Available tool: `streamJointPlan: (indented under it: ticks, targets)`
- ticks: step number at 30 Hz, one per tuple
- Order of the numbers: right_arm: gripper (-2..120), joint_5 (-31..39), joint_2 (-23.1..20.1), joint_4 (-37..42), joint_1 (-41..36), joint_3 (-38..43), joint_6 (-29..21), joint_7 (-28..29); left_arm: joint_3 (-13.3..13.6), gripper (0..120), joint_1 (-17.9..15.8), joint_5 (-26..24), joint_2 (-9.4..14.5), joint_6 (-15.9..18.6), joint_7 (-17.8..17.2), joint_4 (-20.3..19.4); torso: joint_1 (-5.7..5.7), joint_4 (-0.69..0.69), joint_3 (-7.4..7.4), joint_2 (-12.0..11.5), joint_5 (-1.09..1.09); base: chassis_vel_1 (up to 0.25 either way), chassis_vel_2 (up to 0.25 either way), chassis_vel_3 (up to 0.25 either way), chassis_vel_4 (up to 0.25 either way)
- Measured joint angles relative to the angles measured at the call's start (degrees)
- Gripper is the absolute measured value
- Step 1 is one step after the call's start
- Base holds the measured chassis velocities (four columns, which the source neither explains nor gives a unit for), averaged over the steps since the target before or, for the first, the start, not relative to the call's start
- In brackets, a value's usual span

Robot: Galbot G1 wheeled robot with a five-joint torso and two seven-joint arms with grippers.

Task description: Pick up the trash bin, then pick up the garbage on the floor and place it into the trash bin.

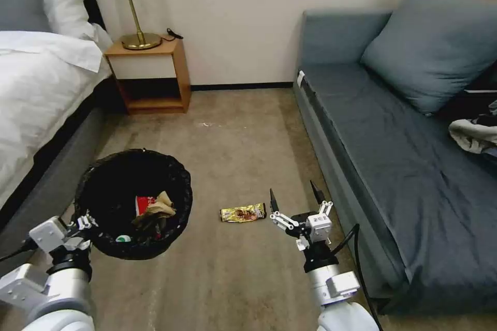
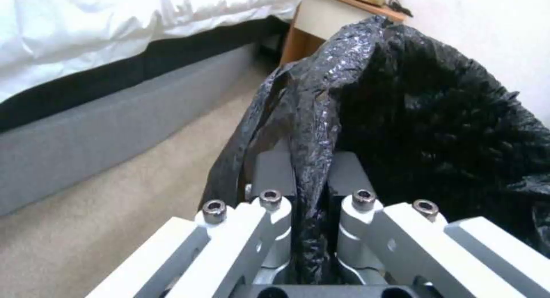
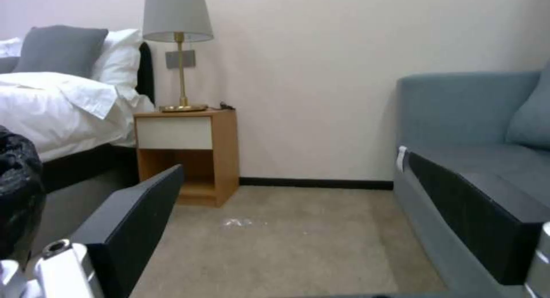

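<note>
Holding trash bin point(image 1: 133, 201) rim: left gripper point(image 2: 312, 190), jaws pinching liner. Right gripper point(image 1: 295, 199), jaws spread, just beside gold snack wrapper point(image 1: 243, 212); 1 item left.

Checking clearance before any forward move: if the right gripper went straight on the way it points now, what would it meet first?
The right gripper, open, points along bare carpet between bed and sofa. The way looks free up to the far wall, though depth is uncertain.

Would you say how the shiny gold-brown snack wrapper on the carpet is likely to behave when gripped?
The shiny gold-brown snack wrapper lies flat, so it is probably light and floppy. Its glossy film may slip or crumple between the open right gripper's fingers.
</note>
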Motion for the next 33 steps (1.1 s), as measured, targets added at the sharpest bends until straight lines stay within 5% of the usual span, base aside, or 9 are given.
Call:
streamJointPlan:
  ticks: [33]
  targets:
    - [100, -1.31, 0.48, -2.45, 0.72, -1.82, 1.05, -0.61, 0.40, 6, -1.05, -0.13, 0.34, 0.02, 0.03, 0.89, 0.00, 0.00, 0.00, 0.00, 0.00, -0.059, 0.056, 0.060, -0.060]
